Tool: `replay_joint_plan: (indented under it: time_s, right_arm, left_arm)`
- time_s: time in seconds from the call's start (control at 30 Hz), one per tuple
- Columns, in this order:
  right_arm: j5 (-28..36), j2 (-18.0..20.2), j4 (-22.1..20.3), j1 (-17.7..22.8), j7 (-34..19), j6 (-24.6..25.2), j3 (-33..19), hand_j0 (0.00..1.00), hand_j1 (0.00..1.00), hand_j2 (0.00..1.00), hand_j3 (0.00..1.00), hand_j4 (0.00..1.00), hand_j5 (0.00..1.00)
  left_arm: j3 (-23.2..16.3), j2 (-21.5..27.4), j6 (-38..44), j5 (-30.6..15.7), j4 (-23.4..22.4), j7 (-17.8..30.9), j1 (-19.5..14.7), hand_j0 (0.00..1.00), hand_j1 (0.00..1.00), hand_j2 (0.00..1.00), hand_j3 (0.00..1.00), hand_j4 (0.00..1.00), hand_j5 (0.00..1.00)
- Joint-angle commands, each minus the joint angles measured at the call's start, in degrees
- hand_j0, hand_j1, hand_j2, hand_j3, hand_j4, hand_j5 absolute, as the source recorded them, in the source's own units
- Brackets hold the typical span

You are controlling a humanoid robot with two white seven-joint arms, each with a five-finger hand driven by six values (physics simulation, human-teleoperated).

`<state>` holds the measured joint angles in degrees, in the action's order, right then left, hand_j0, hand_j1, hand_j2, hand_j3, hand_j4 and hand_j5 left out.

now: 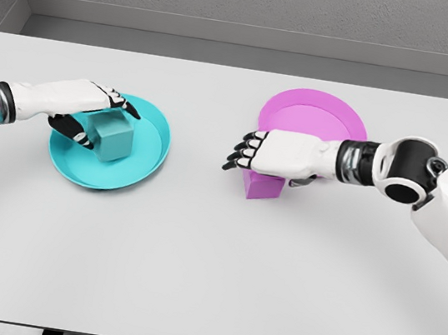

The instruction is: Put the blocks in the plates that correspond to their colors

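No legible markings found.
The round teal plate [144, 168], round magenta plate [312, 113], both solid-coloured cube blocks, the white desk [207, 283] and the white robot arms carry no readable text, labels, brands or numbers.

A white table [207, 283] is filling the view, with a grey wall [257, 0] standing behind its far edge.

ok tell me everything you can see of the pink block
The pink block is a magenta cube with a plain matte look, only partly visible: the right hand hangs over it and hides its top. Its front face and lower edges show. It stands flat on the white table, just at the near rim of the pink plate, not in it. Whether the fingers actually touch it cannot be told.
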<state>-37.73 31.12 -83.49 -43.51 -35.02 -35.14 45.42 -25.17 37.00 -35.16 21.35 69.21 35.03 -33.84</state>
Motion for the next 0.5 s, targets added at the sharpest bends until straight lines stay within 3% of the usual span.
replay_joint_plan:
  time_s: [0.0, 0.2, 0.3, 0.37, 0.47]
  right_arm:
    - [0.2, -0.2, 0.6, 0.0, 0.0, 0.1, 0.2, 1.0, 1.0, 1.0, 1.0, 1.0, 1.0]
    - [0.2, -0.2, 1.5, 0.3, 0.0, 0.1, 0.8, 1.0, 1.0, 1.0, 1.0, 1.0, 1.0]
    - [0.2, -0.2, 2.0, 0.1, 0.0, 0.1, 0.6, 0.88, 0.88, 0.88, 0.88, 0.88, 0.88]
    - [0.2, -0.3, 2.5, 0.1, 0.0, 0.1, 0.6, 0.87, 0.87, 0.87, 0.87, 0.87, 0.87]
    - [0.2, -0.3, 2.5, 0.0, 0.0, 0.1, 0.5, 0.81, 0.81, 0.81, 0.81, 0.81, 0.81]
  left_arm:
    - [0.1, 0.0, 0.2, -0.5, 0.0, 0.0, 0.0, 1.0, 1.0, 1.0, 1.0, 1.0, 1.0]
    - [0.7, 0.7, 0.2, -1.5, 0.5, 0.0, -0.1, 1.0, 1.0, 1.0, 1.0, 1.0, 1.0]
    - [0.7, 3.4, 0.2, -4.9, 1.0, 0.0, -0.1, 1.0, 1.0, 1.0, 1.0, 1.0, 1.0]
    - [0.7, 7.8, 0.2, -7.9, 4.4, 0.0, 0.0, 1.0, 1.0, 1.0, 1.0, 1.0, 1.0]
    - [0.5, 9.9, 0.2, -9.0, 9.7, 0.0, 0.4, 1.0, 1.0, 1.0, 1.0, 1.0, 1.0]
